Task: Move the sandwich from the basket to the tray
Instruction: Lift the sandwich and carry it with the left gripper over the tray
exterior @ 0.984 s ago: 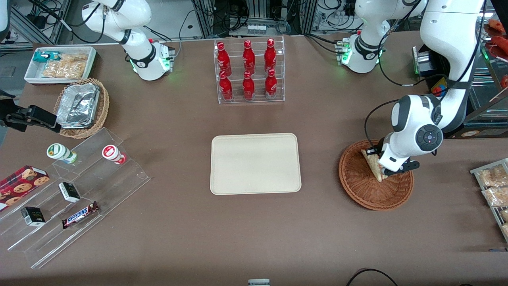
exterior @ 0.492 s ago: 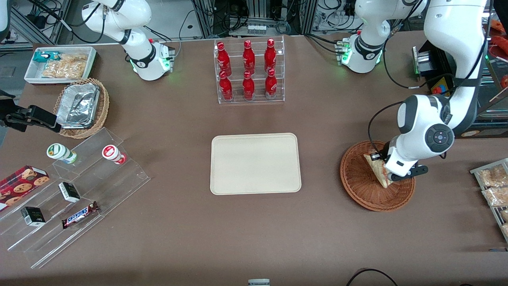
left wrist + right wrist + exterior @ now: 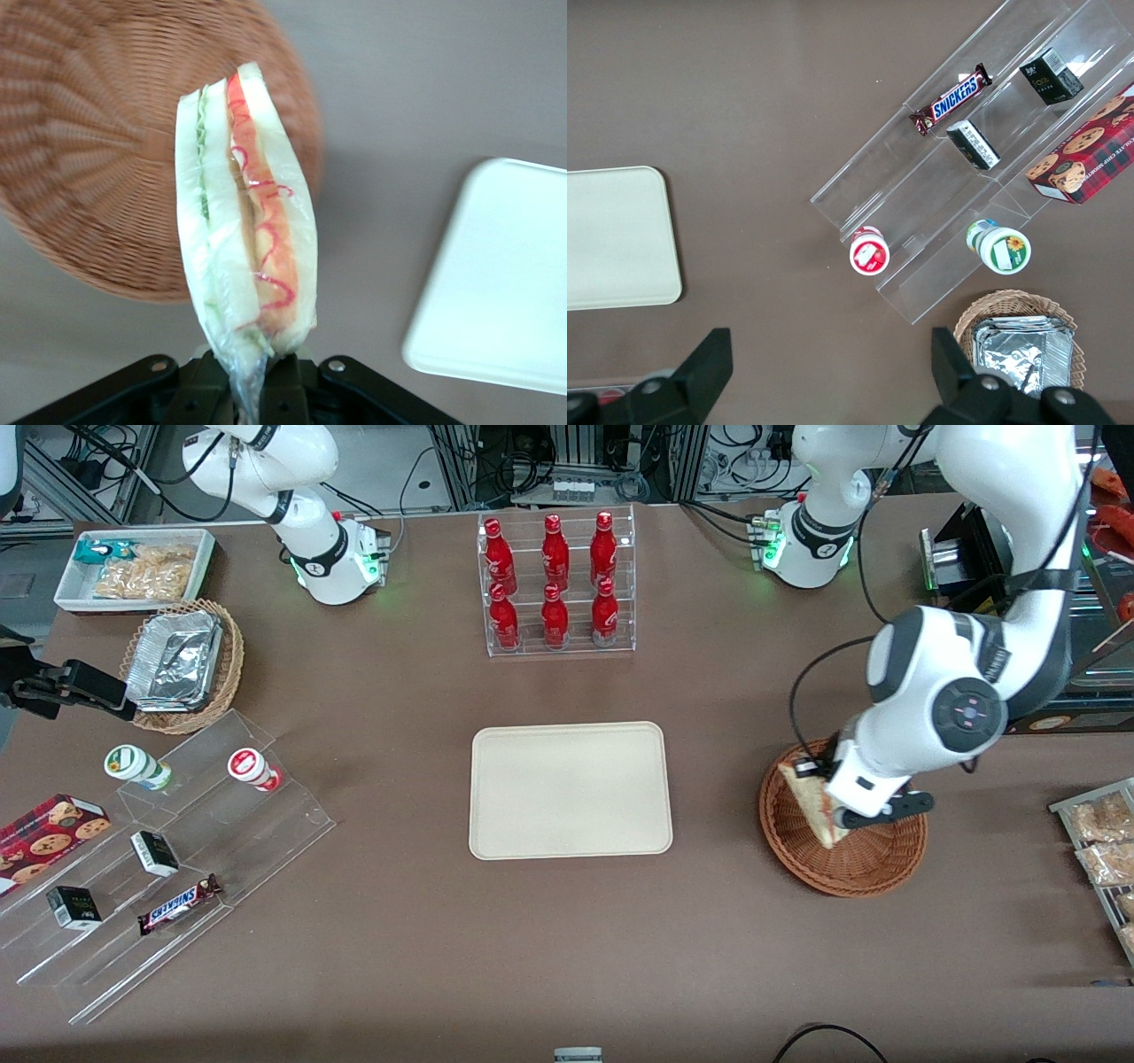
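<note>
Sandwich (image 3: pixel 246 221) clamped by one wrapped end in the left gripper (image 3: pixel 252 382), above the basket (image 3: pixel 842 868).
Held only at its edge, it might slip or swing loose before reaching the tray (image 3: pixel 569 790).

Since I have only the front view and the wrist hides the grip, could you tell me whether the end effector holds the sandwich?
Observer: Yes. In the left wrist view, the end effector, above the basket, is shut on the sandwich's wrapped end.
Operator: Is it square in the grip?
Observer: It sticks straight out from the end effector, with the red filling edge toward the camera.
Operator: Does it touch the basket?
Observer: It seems lifted clear of the weave, though I can't be sure.
</note>
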Action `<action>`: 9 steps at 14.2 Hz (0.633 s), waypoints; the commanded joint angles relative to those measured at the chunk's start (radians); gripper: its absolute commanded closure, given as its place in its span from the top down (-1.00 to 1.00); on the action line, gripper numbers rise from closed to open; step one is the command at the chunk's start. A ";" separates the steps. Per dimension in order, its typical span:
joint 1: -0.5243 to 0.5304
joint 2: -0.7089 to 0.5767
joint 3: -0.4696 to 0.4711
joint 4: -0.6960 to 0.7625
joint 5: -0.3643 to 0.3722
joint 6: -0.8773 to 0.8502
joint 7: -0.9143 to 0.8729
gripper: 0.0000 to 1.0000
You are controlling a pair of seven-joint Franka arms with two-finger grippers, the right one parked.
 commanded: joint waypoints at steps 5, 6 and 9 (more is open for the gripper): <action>-0.267 0.210 -0.027 0.226 0.073 -0.006 -0.337 -0.84; -0.298 0.248 -0.027 0.257 0.106 0.019 -0.422 -0.84; -0.387 0.356 -0.027 0.327 0.205 0.100 -0.595 -0.84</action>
